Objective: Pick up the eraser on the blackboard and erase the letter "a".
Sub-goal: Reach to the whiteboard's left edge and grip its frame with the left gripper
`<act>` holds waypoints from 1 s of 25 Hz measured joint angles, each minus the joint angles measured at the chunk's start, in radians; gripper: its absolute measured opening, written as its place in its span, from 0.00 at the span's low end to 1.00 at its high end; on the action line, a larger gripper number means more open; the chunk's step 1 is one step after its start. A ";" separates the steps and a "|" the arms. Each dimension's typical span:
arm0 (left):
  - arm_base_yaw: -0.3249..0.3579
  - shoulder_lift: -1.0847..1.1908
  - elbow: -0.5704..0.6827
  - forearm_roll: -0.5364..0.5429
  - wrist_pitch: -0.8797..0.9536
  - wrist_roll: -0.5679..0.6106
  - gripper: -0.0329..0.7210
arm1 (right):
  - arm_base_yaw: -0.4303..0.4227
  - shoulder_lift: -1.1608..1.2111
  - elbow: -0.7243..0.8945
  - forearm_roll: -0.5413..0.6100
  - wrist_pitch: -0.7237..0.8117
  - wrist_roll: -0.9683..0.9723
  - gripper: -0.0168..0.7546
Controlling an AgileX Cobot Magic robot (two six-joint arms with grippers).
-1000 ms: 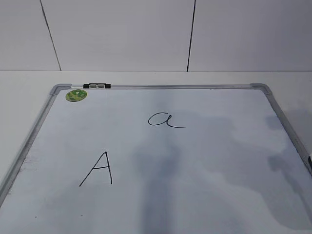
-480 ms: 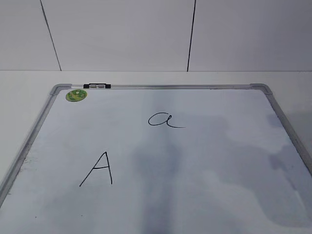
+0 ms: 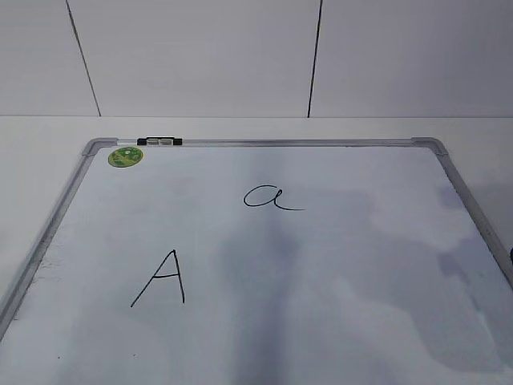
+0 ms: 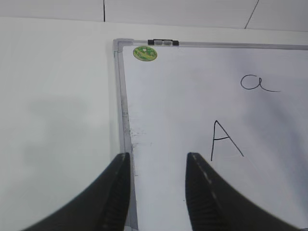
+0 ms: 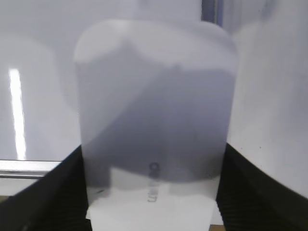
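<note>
a pale table (image 3: 32, 160) under white wall panels carries the glossy grey-framed blackboard (image 3: 337, 265); the cursive letter "a" (image 3: 271, 197) sits far-centre; right gripper (image 5: 153, 192) is clamped on the smooth rounded eraser (image 5: 154, 101); left gripper (image 4: 158, 185) is spread apart.

I count one blackboard (image 3: 337, 265) — a single framed board — with two marks written on it: one letter "a" (image 3: 272, 197) in cursive and one capital "A" (image 3: 160, 278). One round green sticker (image 3: 126, 156) sits on it, and one black-and-white clip (image 3: 159, 142) on its top rail. One eraser (image 5: 154, 125) shows on my right wrist feed. Two grippers — the left gripper (image 4: 156, 187) and the right gripper (image 5: 151, 192).
</note>
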 joint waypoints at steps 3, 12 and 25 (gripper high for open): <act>0.000 0.149 -0.026 -0.013 -0.062 0.000 0.43 | 0.000 0.000 0.000 0.000 -0.009 0.000 0.76; 0.000 0.657 -0.045 -0.019 -0.188 0.000 0.43 | 0.000 0.000 0.000 0.000 -0.036 -0.002 0.76; 0.000 1.145 -0.231 -0.021 -0.316 0.064 0.43 | 0.000 0.000 0.000 0.002 -0.046 -0.002 0.76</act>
